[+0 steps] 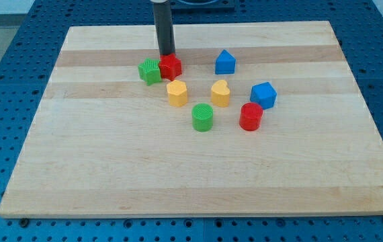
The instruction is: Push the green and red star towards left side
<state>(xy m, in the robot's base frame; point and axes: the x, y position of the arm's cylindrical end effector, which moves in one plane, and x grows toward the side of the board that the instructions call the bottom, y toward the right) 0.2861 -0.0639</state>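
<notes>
My tip (167,54) sits at the red star's (171,66) top edge; there is no gripper, just the rod. Green star (150,70) touches red on its left, upper desk (111,168). Risk: pushing from above sends both toward the yellow block (177,93), not left.

On the desk (198,168) are eight blocks: two green (150,70) (203,117), two red (171,66) (250,116), two yellow (177,93) (220,93), two blue (225,62) (263,95).

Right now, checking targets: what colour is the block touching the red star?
Green, camera view.
</notes>
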